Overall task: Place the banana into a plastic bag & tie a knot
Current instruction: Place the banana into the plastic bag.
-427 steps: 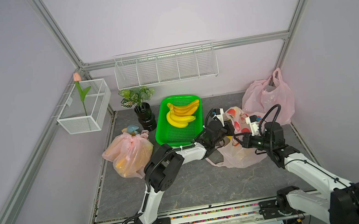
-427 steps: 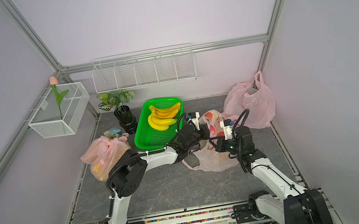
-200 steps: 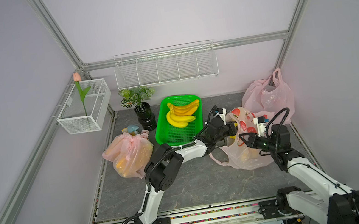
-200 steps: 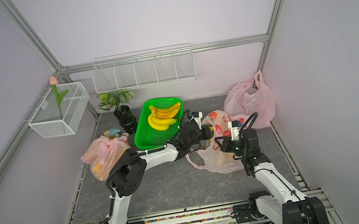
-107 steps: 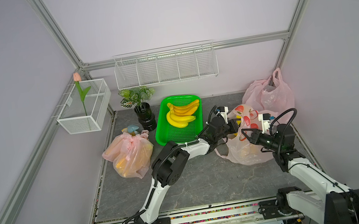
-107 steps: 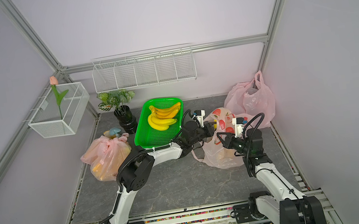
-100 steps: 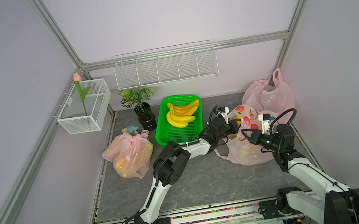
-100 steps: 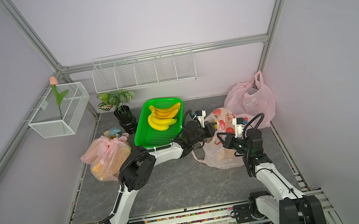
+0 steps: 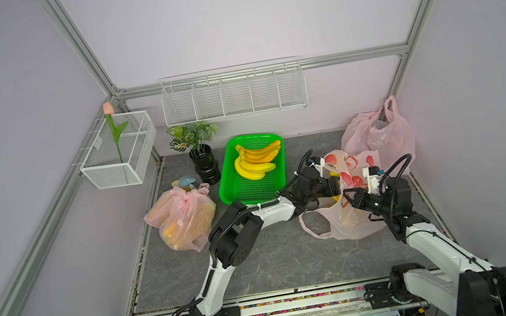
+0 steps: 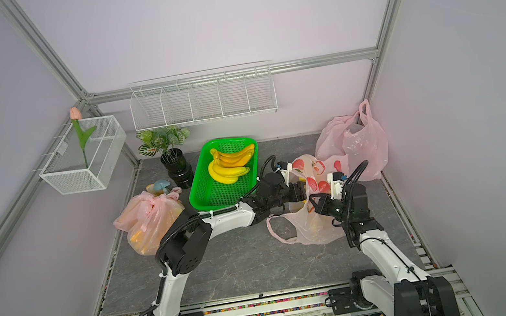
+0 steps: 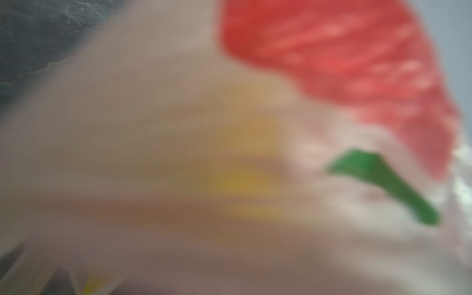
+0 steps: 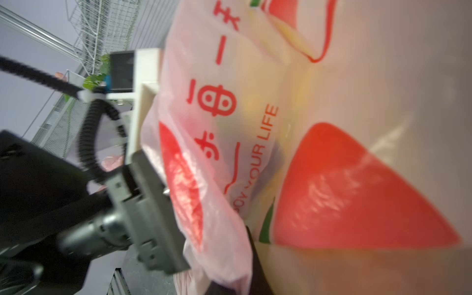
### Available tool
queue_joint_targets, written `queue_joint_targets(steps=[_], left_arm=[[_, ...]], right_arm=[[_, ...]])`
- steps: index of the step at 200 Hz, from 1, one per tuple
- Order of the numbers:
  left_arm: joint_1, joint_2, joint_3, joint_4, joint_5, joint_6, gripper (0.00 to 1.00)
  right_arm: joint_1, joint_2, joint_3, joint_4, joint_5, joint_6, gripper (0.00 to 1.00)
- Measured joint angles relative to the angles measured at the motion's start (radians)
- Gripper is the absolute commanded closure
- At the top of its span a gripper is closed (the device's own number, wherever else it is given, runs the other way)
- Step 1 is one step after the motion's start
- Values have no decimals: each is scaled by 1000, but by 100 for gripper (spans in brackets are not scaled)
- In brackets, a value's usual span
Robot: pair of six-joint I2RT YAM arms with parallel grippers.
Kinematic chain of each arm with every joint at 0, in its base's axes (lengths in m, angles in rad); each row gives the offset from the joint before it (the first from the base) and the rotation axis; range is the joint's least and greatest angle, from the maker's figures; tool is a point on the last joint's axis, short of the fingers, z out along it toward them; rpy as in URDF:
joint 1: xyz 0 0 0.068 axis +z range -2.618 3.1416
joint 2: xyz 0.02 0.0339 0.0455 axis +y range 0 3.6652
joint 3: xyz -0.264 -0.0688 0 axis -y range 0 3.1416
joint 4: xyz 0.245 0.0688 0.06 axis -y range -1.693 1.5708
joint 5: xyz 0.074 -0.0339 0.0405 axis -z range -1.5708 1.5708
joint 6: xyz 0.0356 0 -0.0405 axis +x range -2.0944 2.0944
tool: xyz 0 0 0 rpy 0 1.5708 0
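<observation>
Shifted only slightly on the grey counter (image 9: 277, 264) since two seconds ago, and puffed out fuller: pink printed bag (image 9: 353, 225), mouth lifted, one loop handle (image 9: 306, 225) sagging open on the stone. Farther back and to the left, beside the left forearm: green basket (image 9: 249, 190) holding bunched bananas (image 9: 256, 165) at its far end. Reaching in from the left side with left gripper (image 9: 334, 185), pushed against the bag's raised mouth; cannot tell from the top views whether spread or closed, and its wrist view smothered in blurred plastic. Meeting it from the opposite side with right gripper (image 9: 351, 197), pressed together and pinching the printed film just beside the left one. Inside the bag, below and between both grippers, seen as a yellow smear through the plastic in the left wrist view: banana (image 11: 245, 181). More yellow peeking at the mouth in both top views, right against the left gripper.
</observation>
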Motion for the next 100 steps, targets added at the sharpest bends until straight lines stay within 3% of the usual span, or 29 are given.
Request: queue_joint_targets(steps=[52, 100], left_arm=[[-24, -129, -70, -2, -9, 84, 24], [-21, -256, -227, -10, -40, 162, 31]], right_arm=[[0, 0, 13, -90, 91, -32, 93], [-5, 6, 15, -128, 131, -43, 93]])
